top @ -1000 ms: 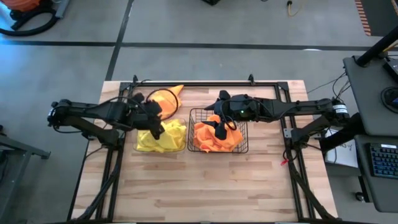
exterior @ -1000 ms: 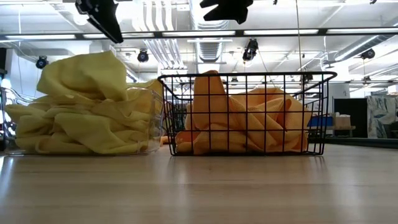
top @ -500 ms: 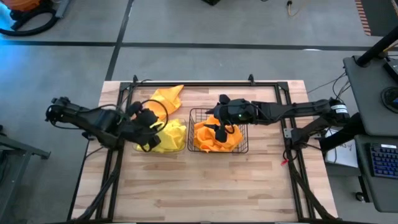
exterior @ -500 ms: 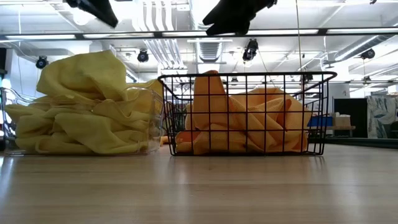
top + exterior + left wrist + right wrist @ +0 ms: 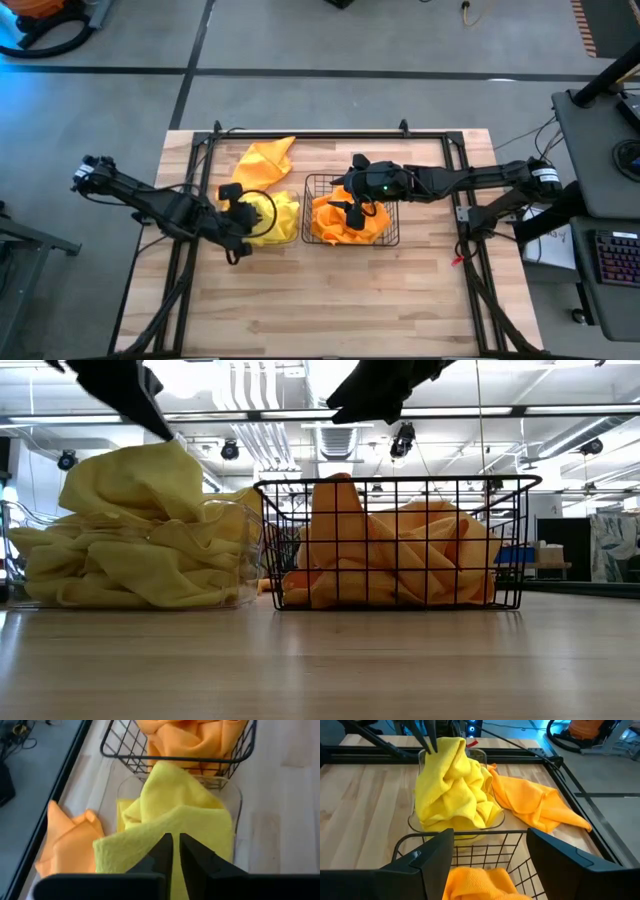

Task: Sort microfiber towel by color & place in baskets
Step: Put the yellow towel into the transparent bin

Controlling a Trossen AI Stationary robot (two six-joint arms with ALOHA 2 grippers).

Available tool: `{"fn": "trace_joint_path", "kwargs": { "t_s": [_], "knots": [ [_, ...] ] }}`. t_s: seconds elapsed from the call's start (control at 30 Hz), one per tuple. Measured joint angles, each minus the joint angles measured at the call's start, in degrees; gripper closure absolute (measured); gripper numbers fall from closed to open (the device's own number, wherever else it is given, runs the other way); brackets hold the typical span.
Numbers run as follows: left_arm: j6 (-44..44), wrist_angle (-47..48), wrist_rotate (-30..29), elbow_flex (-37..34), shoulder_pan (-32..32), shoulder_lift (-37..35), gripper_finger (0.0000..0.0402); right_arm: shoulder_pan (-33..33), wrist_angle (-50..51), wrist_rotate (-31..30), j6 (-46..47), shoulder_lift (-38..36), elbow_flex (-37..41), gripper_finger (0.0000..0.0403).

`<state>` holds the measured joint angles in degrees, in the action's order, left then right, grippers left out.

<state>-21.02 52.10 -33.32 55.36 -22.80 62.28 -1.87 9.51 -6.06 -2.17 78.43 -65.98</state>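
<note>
Yellow towels (image 5: 275, 215) are heaped in the clear plastic basket (image 5: 235, 805), and orange towels (image 5: 345, 220) fill the black wire basket (image 5: 305, 205) to its right. One more orange towel (image 5: 265, 160) lies flat on the table beyond the clear basket. My left gripper (image 5: 175, 852) is shut, its tips just off the top of the yellow heap at the heap's left side (image 5: 160, 430). My right gripper (image 5: 490, 862) hangs open over the orange towels in the wire basket, with nothing between its fingers. My left gripper has its shut fingertips (image 5: 431, 744) right at the top fold of the yellow heap (image 5: 445, 747), slanting down from the table's left. I cannot tell whether they touch the cloth. Nothing shows between the fingers.
A black metal frame (image 5: 330, 135) runs along the table's far edge and down both sides. Bare wood (image 5: 330, 300) stretches from the baskets to the near edge. The two baskets stand side by side, almost touching.
My left gripper has drawn back from over the clear basket toward the table's near edge, and its fingers have shut. The yellow heap has stayed in the basket. My right gripper has sunk slightly over the wire basket, still open.
</note>
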Motion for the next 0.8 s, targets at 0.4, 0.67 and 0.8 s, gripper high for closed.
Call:
{"fn": "trace_joint_path", "kwargs": {
  "t_s": [0.4,0.67,0.8],
  "knots": [
    [-5.1,-0.5,3.0,-10.2,4.5,-4.1,0.0401,0.0,-3.1,0.4,0.9,0.0,0.0,0.0158],
    [-5.3,-3.4,6.0,-14.5,8.6,-3.9,0.0401,0.1,-11.5,0.5,2.1,4.1,-0.3,0.0158],
    [-5.3,-3.7,7.7,-16.2,9.9,-3.4,0.0401,0.1,-15.3,0.7,2.1,7.7,-1.3,0.0159]
  ]
}}
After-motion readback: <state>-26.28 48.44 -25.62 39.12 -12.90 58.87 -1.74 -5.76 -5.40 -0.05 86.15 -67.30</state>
